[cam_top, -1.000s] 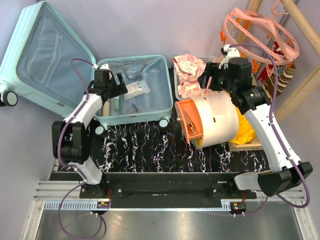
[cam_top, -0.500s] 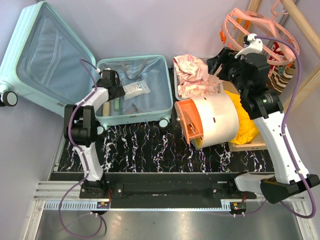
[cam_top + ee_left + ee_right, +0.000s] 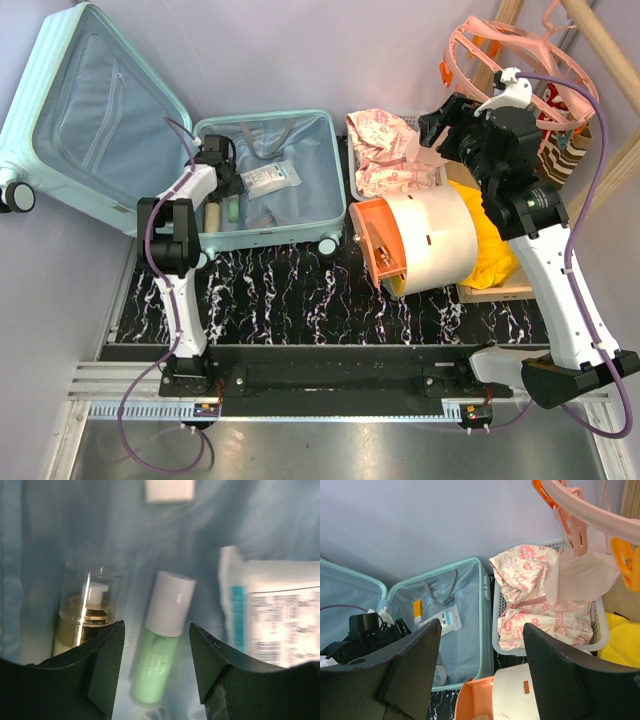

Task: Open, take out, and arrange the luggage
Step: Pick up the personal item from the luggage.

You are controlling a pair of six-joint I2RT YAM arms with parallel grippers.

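black marble-look table (image 3: 290, 300) has the open mint luggage (image 3: 310, 145) sitting at its back left, cream cylinder (image 3: 435, 240) with an orange end lying on its side just right of it, white mesh basket (image 3: 496, 635) behind that

Top view bright, even, sharp; soft shadows. Left wrist view dim, bluish, blurred; glare on white pouch (image 3: 280, 625), clear pump cap (image 3: 92, 582). Right wrist view sharp.

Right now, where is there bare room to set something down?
The marbled tabletop is bare between the luggage and the near edge. The right side is crowded: cylinder, basket, yellow cloth.
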